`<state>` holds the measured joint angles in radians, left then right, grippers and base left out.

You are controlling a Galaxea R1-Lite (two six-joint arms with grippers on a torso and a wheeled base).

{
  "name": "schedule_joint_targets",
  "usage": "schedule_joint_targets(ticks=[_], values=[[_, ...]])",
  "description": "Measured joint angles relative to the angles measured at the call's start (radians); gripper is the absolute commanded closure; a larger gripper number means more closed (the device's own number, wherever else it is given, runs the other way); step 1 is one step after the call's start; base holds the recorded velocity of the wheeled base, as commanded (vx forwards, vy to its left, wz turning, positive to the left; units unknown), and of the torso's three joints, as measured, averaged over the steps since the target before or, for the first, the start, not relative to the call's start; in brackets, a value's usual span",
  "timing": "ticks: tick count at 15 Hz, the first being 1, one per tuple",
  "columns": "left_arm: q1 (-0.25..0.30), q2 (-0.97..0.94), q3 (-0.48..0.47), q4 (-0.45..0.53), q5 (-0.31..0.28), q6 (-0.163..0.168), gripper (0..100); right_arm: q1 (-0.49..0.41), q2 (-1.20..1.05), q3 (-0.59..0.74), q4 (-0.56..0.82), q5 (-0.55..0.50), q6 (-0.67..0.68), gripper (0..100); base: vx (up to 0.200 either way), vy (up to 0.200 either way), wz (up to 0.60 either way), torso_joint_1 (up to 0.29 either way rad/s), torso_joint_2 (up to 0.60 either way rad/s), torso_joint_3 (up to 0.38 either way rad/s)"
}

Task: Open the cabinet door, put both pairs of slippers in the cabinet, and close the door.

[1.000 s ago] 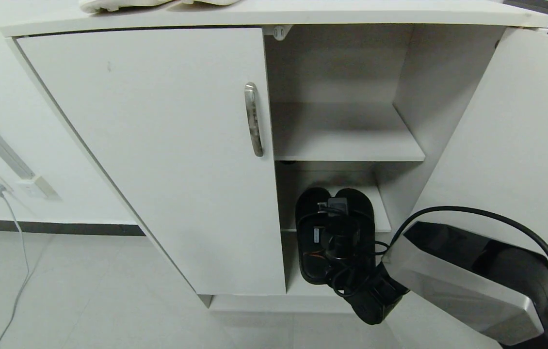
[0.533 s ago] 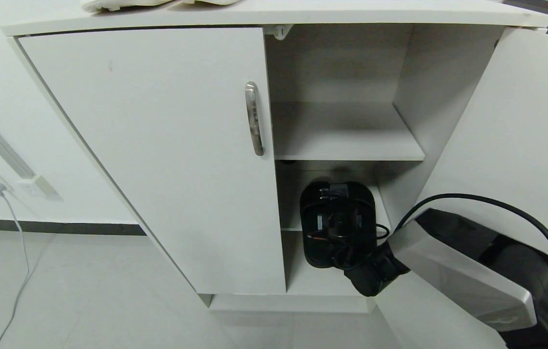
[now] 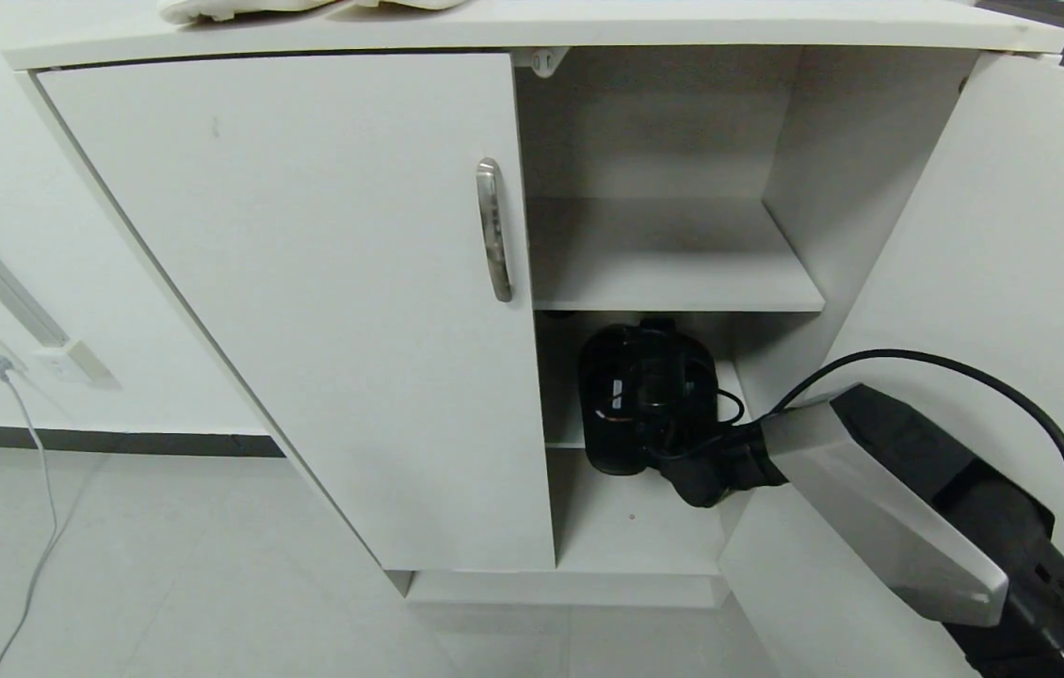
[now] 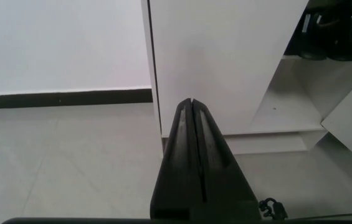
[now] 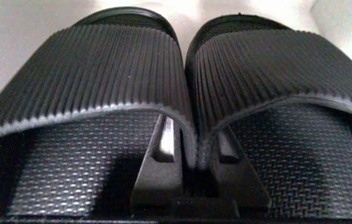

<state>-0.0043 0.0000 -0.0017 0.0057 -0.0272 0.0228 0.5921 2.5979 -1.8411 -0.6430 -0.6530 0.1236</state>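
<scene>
A pair of black slippers (image 3: 631,395) hangs side by side in the open right half of the white cabinet (image 3: 532,33), just above its lower shelf (image 3: 741,424). My right gripper (image 5: 191,158) is shut on the touching inner edges of both ribbed straps (image 5: 119,68). The second pair, white slippers (image 3: 231,8), lies on the cabinet top. The right door (image 3: 1012,235) stands wide open. My left gripper (image 4: 191,106) is shut and holds nothing, low over the floor in front of the closed left door (image 4: 225,56).
The left door (image 3: 306,282) with a metal handle (image 3: 492,231) is closed. An upper shelf (image 3: 673,264) and the cabinet's bottom board (image 3: 636,527) are bare. A wall socket with a grey cable (image 3: 24,527) is on the left.
My right arm has lifted the black slippers from near the cabinet's bottom board up and deeper in, to the lower shelf level. The doors have not moved.
</scene>
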Motion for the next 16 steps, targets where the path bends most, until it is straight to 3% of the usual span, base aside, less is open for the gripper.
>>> schedule_joint_targets(ticks=[3, 10, 11, 16], values=[[0.0, 0.0, 0.0, 0.0, 0.0, 0.0, 100, -0.017, 0.05, -0.09, 0.016, 0.001, -0.005, 100, 0.0, 0.0, 0.0, 0.0, 0.0, 0.0], [0.001, 0.0, 0.0, 0.0, 0.0, 0.0, 100, -0.024, 0.074, -0.11, 0.02, 0.002, -0.015, 100, 0.0, 0.0, 0.0, 0.0, 0.0, 0.0], [0.0, 0.0, 0.0, 0.0, 0.0, 0.0, 100, -0.023, 0.074, -0.109, 0.019, 0.001, -0.015, 0, 0.0, 0.0, 0.0, 0.0, 0.0, 0.0], [0.001, 0.0, 0.0, 0.0, 0.001, -0.001, 100, -0.022, 0.063, -0.06, 0.019, -0.003, -0.014, 0, 0.0, 0.0, 0.0, 0.0, 0.0, 0.0]])
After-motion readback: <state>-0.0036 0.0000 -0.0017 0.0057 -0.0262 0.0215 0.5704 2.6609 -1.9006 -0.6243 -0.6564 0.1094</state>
